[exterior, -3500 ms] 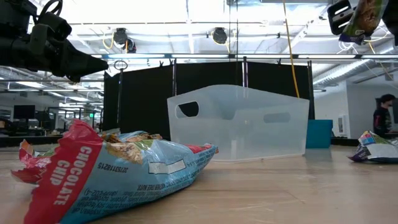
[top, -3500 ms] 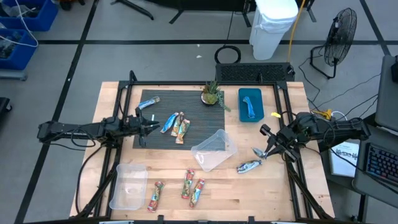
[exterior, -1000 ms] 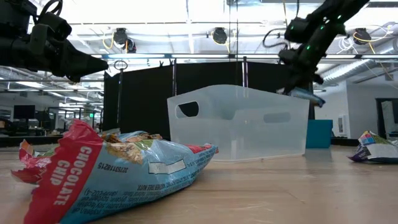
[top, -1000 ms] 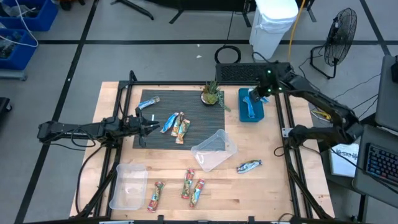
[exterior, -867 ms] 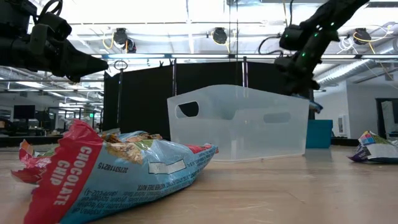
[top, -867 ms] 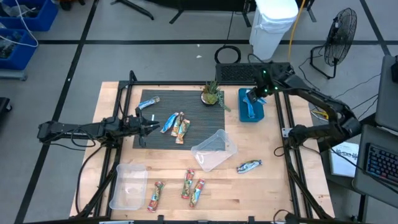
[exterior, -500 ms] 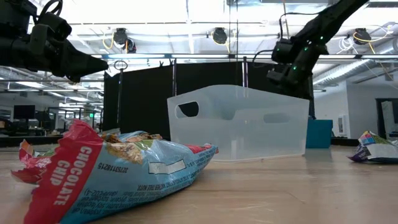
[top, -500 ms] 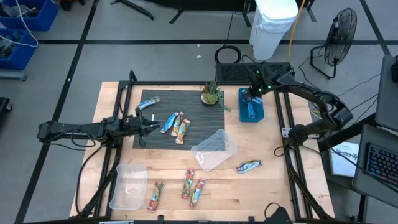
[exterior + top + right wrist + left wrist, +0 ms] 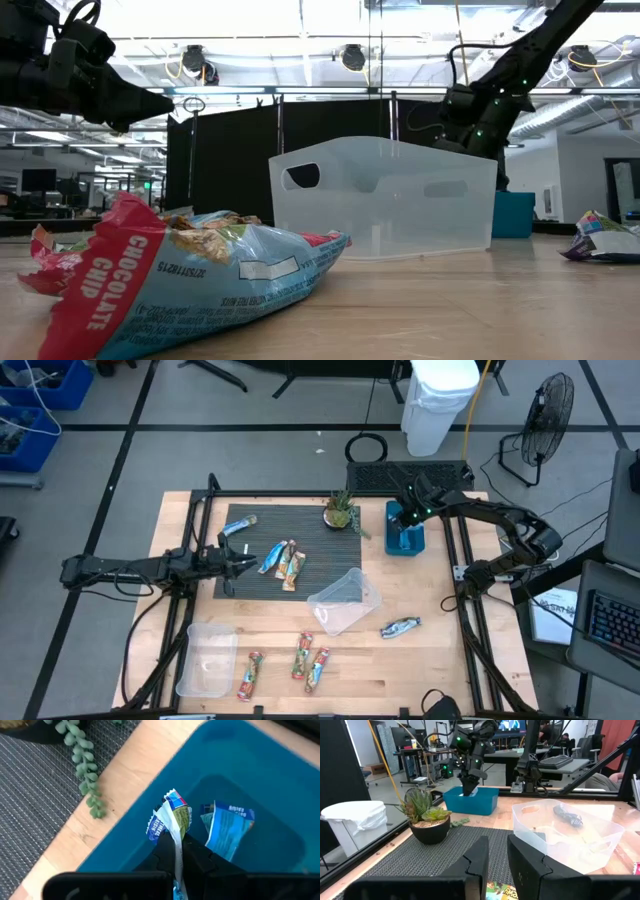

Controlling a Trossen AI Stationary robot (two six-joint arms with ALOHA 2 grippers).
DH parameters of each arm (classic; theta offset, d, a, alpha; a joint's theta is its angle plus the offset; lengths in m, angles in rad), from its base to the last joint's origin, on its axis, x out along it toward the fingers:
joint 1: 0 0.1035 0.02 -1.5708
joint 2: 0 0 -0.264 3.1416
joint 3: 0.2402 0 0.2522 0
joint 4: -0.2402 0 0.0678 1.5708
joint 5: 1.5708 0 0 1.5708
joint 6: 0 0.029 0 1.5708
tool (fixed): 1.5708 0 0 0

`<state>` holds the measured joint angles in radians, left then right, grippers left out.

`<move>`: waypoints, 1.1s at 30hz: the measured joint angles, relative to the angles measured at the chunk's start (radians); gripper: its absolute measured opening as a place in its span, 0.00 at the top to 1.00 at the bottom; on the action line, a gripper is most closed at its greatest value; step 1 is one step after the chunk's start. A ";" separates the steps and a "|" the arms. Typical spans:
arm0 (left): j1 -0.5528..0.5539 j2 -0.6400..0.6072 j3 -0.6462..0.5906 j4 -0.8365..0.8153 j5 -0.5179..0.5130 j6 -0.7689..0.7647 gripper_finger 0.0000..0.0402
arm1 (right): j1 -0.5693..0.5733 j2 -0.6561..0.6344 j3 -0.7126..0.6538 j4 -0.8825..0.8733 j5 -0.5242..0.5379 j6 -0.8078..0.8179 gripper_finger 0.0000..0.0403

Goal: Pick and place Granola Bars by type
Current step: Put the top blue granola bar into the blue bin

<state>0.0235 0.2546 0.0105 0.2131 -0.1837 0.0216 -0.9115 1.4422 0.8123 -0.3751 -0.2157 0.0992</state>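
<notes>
The right gripper (image 9: 176, 851), jaws closed on a blue bar (image 9: 170, 820), hangs inside the blue bin (image 9: 404, 527), beside another bar (image 9: 227, 827). The placing step seems nearly done; next it must release. The left gripper (image 9: 495, 855) waits over the mat (image 9: 320, 565), jaws slightly apart, empty.

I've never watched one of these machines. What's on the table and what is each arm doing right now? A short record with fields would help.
right gripper: inside the blue bin, fingers shut on a silvery-blue bar
already in bin: another blue bar
left gripper: waits above the dark mat
bars on mat: a few
bars on bare wood: three near the front edge, one near the clear bin
clear bins: two
</notes>
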 joint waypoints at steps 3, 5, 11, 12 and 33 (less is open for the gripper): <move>0.000 0.000 0.000 0.000 0.000 0.000 0.81 | 0.000 0.000 -0.019 0.023 0.000 0.010 0.98; 0.000 0.000 0.000 0.000 0.000 0.000 0.81 | 0.004 0.000 -0.028 0.030 0.000 0.017 0.98; 0.000 0.000 0.000 0.000 0.000 0.000 0.81 | 0.040 0.000 -0.035 0.037 -0.059 0.045 0.98; 0.000 0.000 0.000 0.000 0.000 0.000 0.81 | 0.048 0.000 -0.035 0.042 -0.077 0.046 0.98; 0.000 0.000 0.000 0.000 0.000 0.000 0.81 | 0.079 0.000 -0.035 0.057 0.033 0.042 0.78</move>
<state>0.0237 0.2548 0.0105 0.2131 -0.1837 0.0216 -0.8330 1.4422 0.7769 -0.3177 -0.1830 0.1410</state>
